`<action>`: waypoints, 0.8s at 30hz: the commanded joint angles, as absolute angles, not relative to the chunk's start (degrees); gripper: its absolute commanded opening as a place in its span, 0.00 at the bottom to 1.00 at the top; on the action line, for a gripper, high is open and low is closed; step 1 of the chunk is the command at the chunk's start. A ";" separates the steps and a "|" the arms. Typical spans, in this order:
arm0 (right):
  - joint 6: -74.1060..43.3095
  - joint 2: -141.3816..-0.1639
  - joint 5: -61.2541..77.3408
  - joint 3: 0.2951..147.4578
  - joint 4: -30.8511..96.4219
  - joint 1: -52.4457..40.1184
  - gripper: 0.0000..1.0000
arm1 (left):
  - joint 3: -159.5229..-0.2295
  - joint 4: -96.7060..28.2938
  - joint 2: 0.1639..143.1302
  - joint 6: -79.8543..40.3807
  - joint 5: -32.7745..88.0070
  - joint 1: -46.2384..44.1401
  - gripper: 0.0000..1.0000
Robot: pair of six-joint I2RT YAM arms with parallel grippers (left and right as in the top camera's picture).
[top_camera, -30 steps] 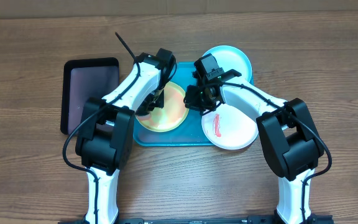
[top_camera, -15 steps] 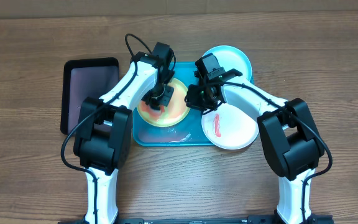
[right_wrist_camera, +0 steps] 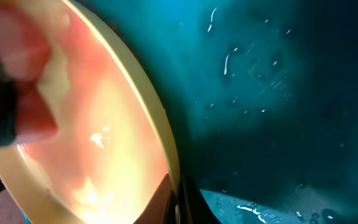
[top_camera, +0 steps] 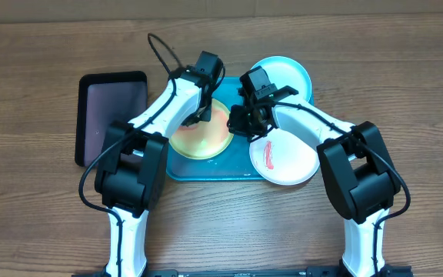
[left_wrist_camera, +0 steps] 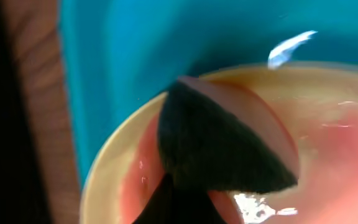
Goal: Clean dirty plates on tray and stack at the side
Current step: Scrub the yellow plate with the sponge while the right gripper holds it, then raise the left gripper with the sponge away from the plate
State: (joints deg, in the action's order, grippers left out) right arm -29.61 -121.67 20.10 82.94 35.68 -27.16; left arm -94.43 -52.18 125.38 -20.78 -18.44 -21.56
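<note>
While wiping, shift: left gripper (top_camera: 201,117) up to yellow-green plate (top_camera: 198,143) far rim, clamping dark sponge (left_wrist_camera: 222,149).
right gripper (top_camera: 235,125): pinching same plate's rim.
around: white plate (top_camera: 292,160), light blue plate (top_camera: 289,73), black tray (top_camera: 82,115).

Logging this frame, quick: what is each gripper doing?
Left gripper: closed on a dark pad, on the yellow-green plate.
Right gripper: closed on that plate's rim.

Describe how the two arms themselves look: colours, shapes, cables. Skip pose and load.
Both the left arm and right arm have smooth white link shells with chunky black joint housings and black wrist ends. A thin black cable loops off the left arm; a second cable runs along the right forearm. No markings are legible.
</note>
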 commanded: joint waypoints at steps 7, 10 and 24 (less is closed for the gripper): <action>-28.53 -122.50 20.40 83.22 35.66 -27.64 0.04 | -93.86 -59.70 126.67 -12.03 13.13 -20.08 0.04; -28.53 -122.50 20.40 83.22 35.64 -27.64 0.04 | -93.86 -59.81 126.67 -0.19 29.41 -20.45 0.04; -28.53 -122.50 20.40 83.22 35.48 -27.64 0.04 | -93.86 -48.99 126.67 -20.53 -4.97 -20.64 0.04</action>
